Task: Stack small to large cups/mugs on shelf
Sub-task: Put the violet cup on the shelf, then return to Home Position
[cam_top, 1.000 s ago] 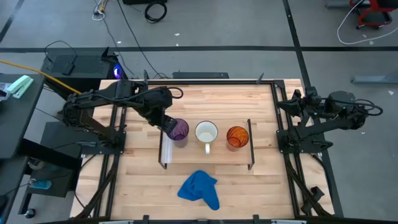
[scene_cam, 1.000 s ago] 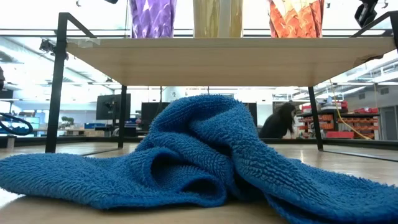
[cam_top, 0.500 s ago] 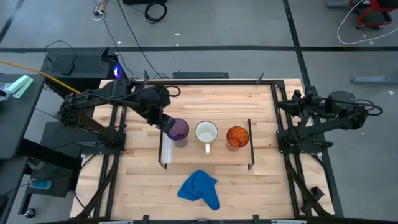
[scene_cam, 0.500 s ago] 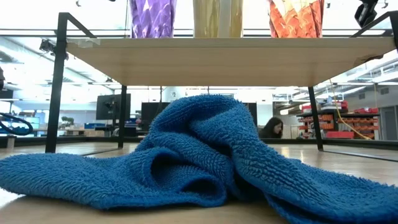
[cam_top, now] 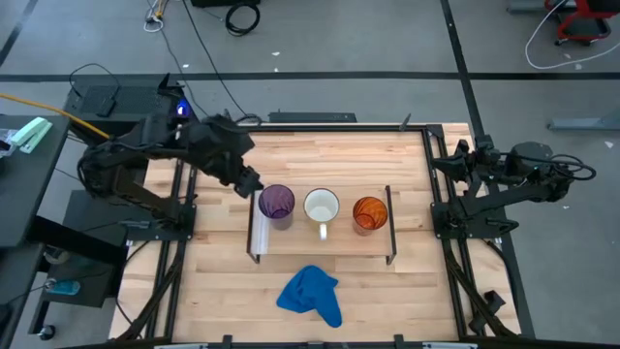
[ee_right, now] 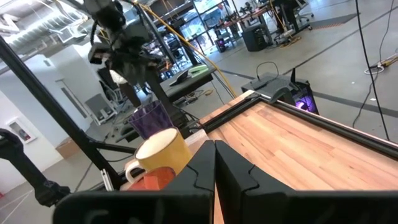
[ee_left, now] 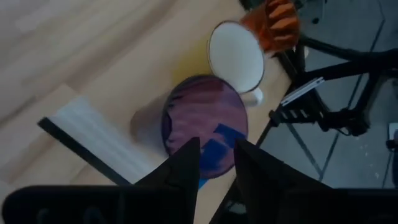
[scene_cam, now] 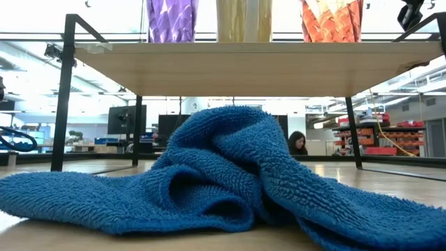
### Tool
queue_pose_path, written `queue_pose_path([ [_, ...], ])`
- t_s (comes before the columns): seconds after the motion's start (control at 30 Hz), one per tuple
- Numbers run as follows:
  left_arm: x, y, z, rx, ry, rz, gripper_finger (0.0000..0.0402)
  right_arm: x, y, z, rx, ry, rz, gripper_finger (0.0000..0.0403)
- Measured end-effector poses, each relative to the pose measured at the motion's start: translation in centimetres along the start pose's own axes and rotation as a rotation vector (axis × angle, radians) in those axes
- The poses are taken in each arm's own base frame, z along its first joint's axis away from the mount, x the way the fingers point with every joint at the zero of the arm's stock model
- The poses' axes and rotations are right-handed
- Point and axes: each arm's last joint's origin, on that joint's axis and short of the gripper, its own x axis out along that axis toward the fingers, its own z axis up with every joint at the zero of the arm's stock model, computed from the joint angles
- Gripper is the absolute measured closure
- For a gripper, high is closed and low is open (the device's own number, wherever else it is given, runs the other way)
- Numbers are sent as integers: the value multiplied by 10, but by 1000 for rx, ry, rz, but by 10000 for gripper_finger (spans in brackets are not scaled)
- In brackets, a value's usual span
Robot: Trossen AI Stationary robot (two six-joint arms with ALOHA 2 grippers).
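Though unseen from the low view, left gripper (cam_top: pixel 250 181) parted beside purple cup (cam_top: pixel 277 202), empty.

My wooden table (cam_top: pixel 320 160) carries the shelf (cam_top: pixel 378 243) near its middle and a crumpled blue cloth (cam_top: pixel 312 294) by the front edge. On the shelf stand the purple cup (cam_top: pixel 277 203), yellow mug (cam_top: pixel 322 206) and orange cup (cam_top: pixel 369 212), in a row.

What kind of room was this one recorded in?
Probably a robotics lab or workshop: cables trail over grey concrete floor, and workbenches with monitors and a seated person show behind the wooden table.
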Motion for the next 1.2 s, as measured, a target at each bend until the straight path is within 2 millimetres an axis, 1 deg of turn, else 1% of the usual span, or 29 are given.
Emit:
queue_pose_path([
  [0.17, -19, -5, 3, 71, -96, -24, 294, 0, 0, 0, 3, 0, 0, 392],
  [0.4, -49, -11, 8, 275, -241, -27, 294, 0, 0, 0, 20, 0, 1, 392],
  [0.6, -71, -13, 12, 415, -411, 65, 294, 0, 0, 0, 97, -1, 1, 392],
  [0.67, -79, -13, 14, 439, -478, 115, 294, 0, 0, 0, 136, -1, 2, 392],
  [0.77, -89, -14, 17, 422, -576, 171, 294, 0, 0, 0, 182, 6, 11, 392],
  [0.97, -99, -14, 17, 436, -616, 177, 294, 0, 0, 0, 183, 6, 11, 392],
  [1.07, -100, -16, 18, 454, -631, 172, 294, 0, 0, 0, 183, 6, 11, 392],
  [1.2, -101, -19, 20, 526, -662, 175, 294, 0, 0, 0, 183, 6, 11, 392],
])
